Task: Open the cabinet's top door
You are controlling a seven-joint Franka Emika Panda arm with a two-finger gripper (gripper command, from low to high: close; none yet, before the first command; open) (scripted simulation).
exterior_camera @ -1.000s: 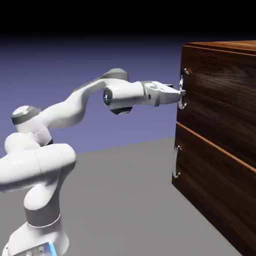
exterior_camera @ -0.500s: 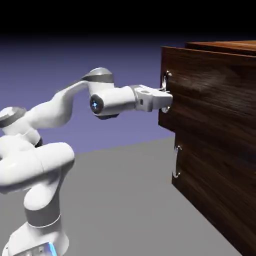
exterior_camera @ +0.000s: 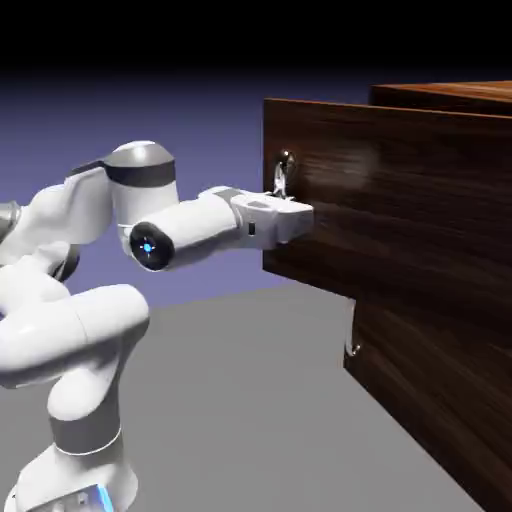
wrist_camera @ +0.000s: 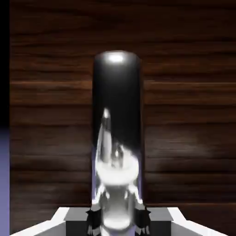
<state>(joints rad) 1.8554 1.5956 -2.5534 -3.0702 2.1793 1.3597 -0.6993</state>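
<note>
The cabinet of dark brown wood stands at the exterior view's right. Its top door juts well out of the cabinet's front toward the arm. My gripper is shut on the top door's silver handle, near the panel's leading edge. In the hand view the handle rises as a thick shiny bar from between my gripper's jaws, with the door's wood grain filling the picture behind it.
The lower panel stays flush with the cabinet. Its silver handle shows partly under the pulled-out top door. Grey floor lies between my base and the cabinet.
My hand has drawn back toward the exterior view's left, and the top door has come out with it. The arm has folded closer to its base.
</note>
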